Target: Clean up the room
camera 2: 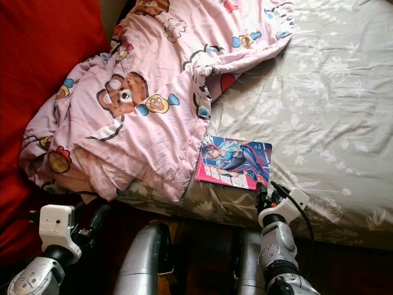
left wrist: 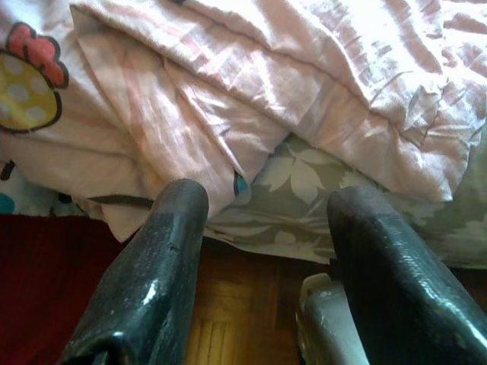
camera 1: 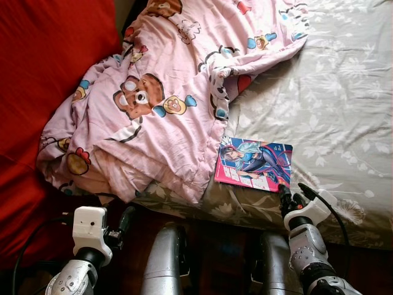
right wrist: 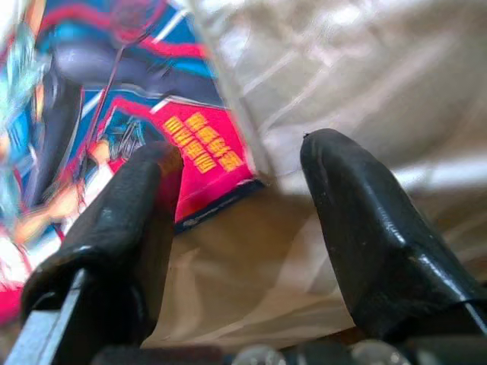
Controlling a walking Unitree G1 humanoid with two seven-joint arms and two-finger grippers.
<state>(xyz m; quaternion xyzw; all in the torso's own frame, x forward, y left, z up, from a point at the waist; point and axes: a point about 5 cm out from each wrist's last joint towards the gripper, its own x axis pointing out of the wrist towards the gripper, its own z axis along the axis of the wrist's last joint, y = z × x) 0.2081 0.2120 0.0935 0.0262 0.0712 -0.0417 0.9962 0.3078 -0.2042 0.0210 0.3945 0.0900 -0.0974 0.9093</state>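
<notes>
1. Red cover (camera 1: 49, 67) on the far left of the bed (camera 1: 344, 92); nothing there looks handled yet.
2. Left hand (left wrist: 259, 251) raised in front of the bed's near edge, higher than the hanging corner of the pink quilt (camera 1: 153, 123); fingers apart, holding nothing, not touching the quilt.
3. Pink quilt, cartoon bear print, lies crumpled over the bed's left part, one corner spilling past the near edge. Not folded or spread, so that job is still open as I read it.
4. Comic book (camera 1: 253, 164) lies flat on the floral sheet, just beside the quilt's right edge and near the bed's front edge. Not picked up.
5. Right hand (right wrist: 240, 198) at the bed's near edge, just in front of the comic book's near right corner; fingers apart, empty. One finger looks to be over the cover's corner, contact unclear.
6. Rest of the bed to the right is bare sheet.
7. Progress: early. Book and quilt both remain; book grasp looks like the step in hand.
</notes>
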